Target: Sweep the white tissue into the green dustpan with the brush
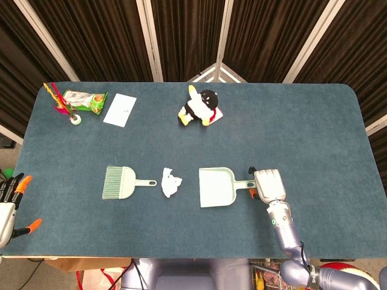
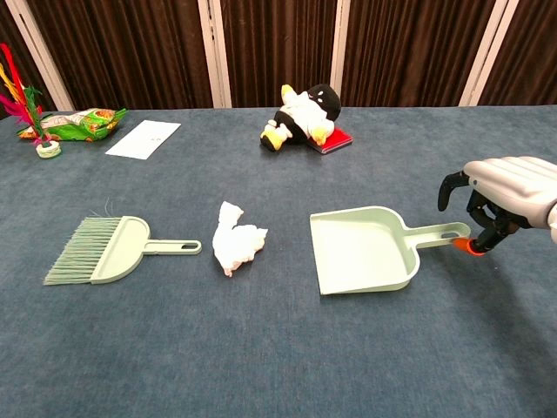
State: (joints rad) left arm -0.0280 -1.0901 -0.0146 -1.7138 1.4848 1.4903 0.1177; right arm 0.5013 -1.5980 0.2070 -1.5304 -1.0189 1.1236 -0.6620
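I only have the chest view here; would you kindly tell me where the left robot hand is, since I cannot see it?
Observer: The left robot hand is over the table's left edge, near the front corner.
Operator: Is it holding anything?
Observer: No, it is empty, fingers apart, with the brush well to its right.
Operator: From above, is the right robot hand on the dustpan?
Observer: The right robot hand, back upward, covers the end of the dustpan's handle; I cannot tell whether it grips.
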